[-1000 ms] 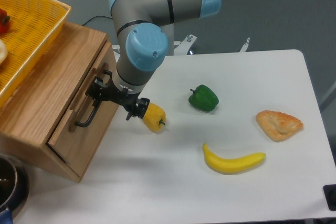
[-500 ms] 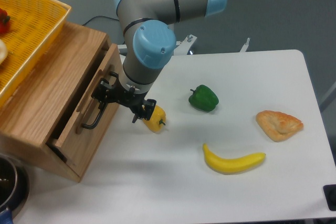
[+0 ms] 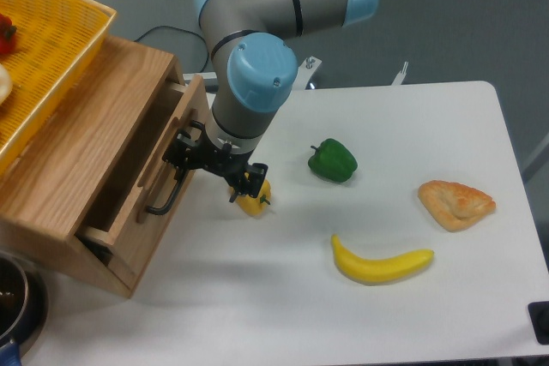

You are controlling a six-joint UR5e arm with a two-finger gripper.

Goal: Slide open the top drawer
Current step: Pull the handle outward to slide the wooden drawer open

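Mid-pull: your black two-finger gripper has its open jaws hooked on the black bar handle of the shallow light-oak top drawer, partly open, bench left. Next: draw rightward.

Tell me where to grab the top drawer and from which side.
Grip the black bar handle on the top drawer front, near its middle, coming from the open table side. It stands off the flat panel, leaving room for fingers behind the bar. The gripper is already at the handle; its jaws are hard to make out.
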